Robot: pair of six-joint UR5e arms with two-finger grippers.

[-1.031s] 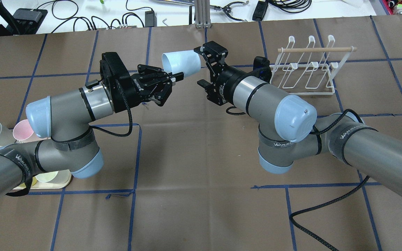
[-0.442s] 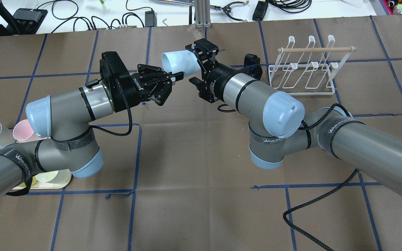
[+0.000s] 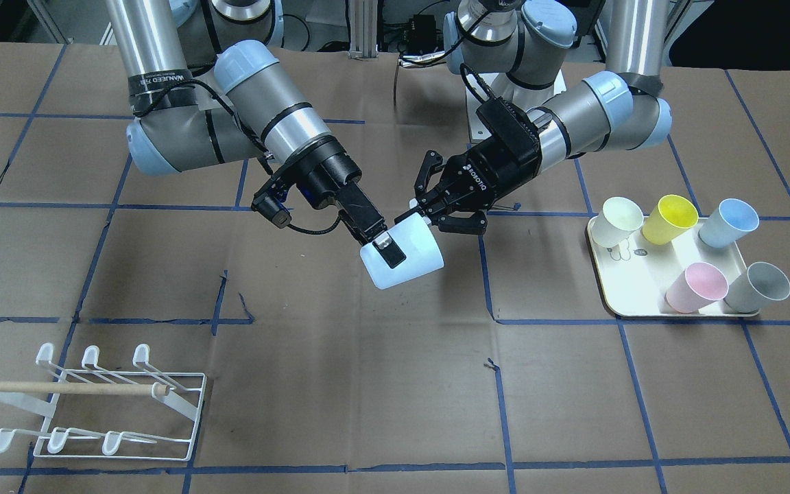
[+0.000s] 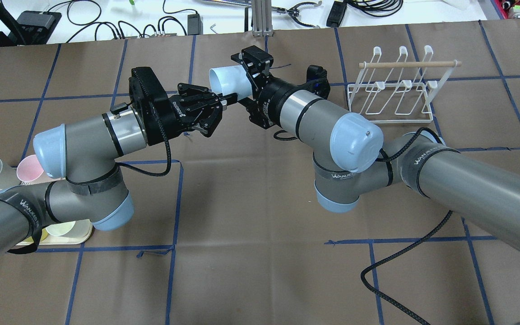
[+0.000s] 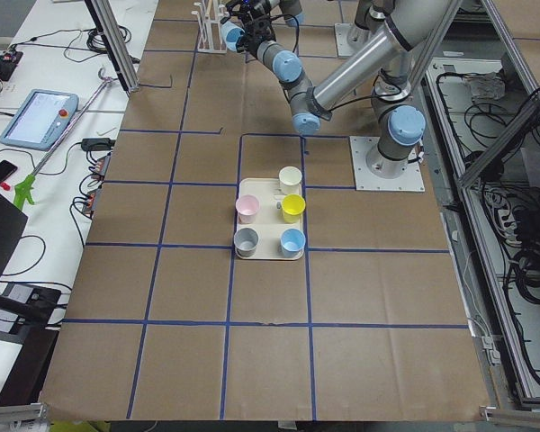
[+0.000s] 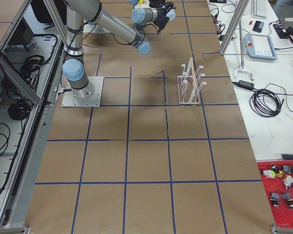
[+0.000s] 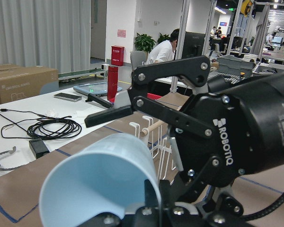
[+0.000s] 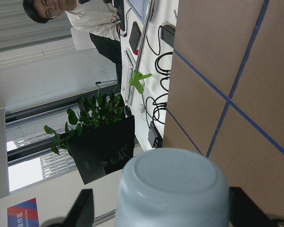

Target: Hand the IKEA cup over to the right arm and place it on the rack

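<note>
One pale-blue cup (image 4: pixel 224 80) hangs in the air, well apart from the rack (image 4: pixel 409 64), its rim pinched by my left end effector (image 4: pixel 224 98). The right end effector (image 4: pixel 245 81) gapes around its base, not touching. It's likely light, slick and thin-walled, so I'd clamp mid-wall, gently.

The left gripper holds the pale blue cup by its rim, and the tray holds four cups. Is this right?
No. The front-facing view shows five cups on the tray, not four. The left gripper does hold the pale blue cup by its rim.
</note>
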